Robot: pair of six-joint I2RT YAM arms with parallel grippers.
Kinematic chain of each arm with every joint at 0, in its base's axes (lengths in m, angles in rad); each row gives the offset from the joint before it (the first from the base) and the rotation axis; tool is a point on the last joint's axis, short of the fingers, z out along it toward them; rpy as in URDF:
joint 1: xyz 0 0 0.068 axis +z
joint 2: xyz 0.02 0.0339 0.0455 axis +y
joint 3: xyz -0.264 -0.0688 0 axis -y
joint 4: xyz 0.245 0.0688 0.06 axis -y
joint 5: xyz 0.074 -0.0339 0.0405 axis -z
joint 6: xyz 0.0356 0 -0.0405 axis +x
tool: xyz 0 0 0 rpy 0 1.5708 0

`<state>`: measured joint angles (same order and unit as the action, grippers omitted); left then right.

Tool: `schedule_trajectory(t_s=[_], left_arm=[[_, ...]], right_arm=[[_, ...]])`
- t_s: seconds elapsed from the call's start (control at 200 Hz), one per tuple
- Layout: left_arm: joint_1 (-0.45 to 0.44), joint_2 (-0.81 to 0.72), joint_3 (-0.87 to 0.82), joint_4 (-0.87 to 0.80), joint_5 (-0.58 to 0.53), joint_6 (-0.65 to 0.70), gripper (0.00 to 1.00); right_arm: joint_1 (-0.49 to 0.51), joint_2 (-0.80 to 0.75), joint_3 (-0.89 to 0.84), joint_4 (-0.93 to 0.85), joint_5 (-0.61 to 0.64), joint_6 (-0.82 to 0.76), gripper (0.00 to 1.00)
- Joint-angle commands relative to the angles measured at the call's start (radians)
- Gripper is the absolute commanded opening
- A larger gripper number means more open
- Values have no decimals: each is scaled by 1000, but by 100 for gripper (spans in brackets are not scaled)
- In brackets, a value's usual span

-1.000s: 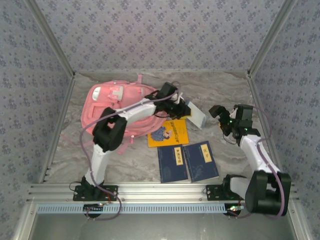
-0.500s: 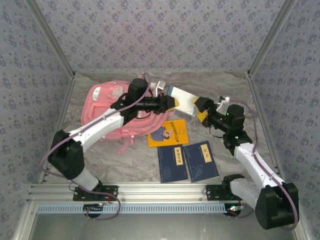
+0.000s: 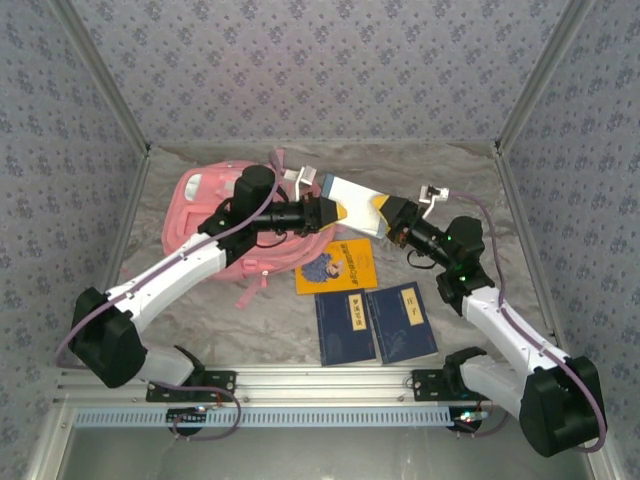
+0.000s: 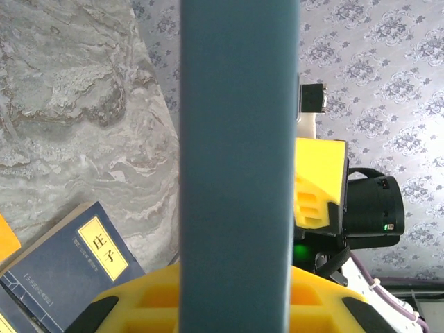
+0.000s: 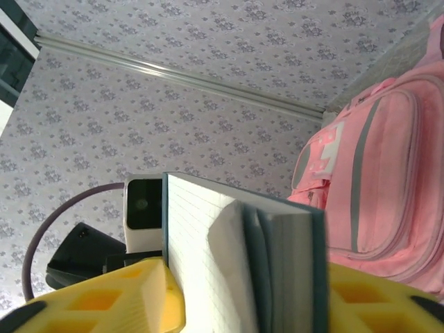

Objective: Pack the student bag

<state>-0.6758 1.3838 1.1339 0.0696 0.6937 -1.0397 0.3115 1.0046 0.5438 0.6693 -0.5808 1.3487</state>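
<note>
The pink student bag [image 3: 205, 215] lies flat at the back left of the table, and its side [image 5: 374, 180] fills the right of the right wrist view. A teal-covered notebook [image 3: 355, 203] hangs in the air just right of the bag. My left gripper [image 3: 325, 212] is shut on its left end; the teal cover [image 4: 236, 139] runs up between my yellow fingers [image 4: 139, 302]. My right gripper [image 3: 392, 215] is closing on the other end, its fingers [image 5: 132, 298] beside the notebook's [image 5: 229, 263] two faces, whose pages fan slightly.
An orange book [image 3: 338, 265] lies in front of the bag. Two dark blue books [image 3: 345, 327] [image 3: 402, 322] lie side by side nearer the front rail. Patterned walls close in the table on three sides.
My left arm has lifted the notebook up from beside the bag. My right arm has swung in from the right and is closing its jaws on the notebook's free end.
</note>
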Motion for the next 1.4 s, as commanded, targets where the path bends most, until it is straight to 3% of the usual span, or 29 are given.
schedule_trajectory(t_s=[0.0, 0.13, 0.205, 0.3, 0.36, 0.53, 0.709, 0.844, 1.199, 1.394], left_arm=[[1, -39, -13, 57, 9, -2, 0], [4, -32, -20, 51, 6, 1, 0], [12, -31, -14, 10, -4, 29, 2], [40, -35, 7, -107, -39, 99, 29], [72, -37, 21, -191, -64, 156, 40], [182, -11, 134, -533, -246, 378, 49], [281, 131, 249, -685, -357, 470, 51], [291, 263, 344, -727, -397, 517, 49], [292, 461, 450, -714, -408, 525, 46], [292, 486, 450, -672, -358, 501, 37]], right_arm=[[7, 0, -6, 65, 12, 11, 35], [8, -5, -16, 46, 17, 7, 8], [6, -21, -21, 5, 15, -11, 0], [-13, -57, -26, -68, 23, -38, 0], [-29, -88, -22, -151, 32, -80, 0], [-65, -186, 3, -484, 117, -246, 0], [-89, -226, -7, -589, 148, -304, 0], [-106, -239, -17, -601, 140, -308, 0], [-159, -283, -29, -630, 85, -298, 0], [-171, -279, -48, -621, 74, -293, 0]])
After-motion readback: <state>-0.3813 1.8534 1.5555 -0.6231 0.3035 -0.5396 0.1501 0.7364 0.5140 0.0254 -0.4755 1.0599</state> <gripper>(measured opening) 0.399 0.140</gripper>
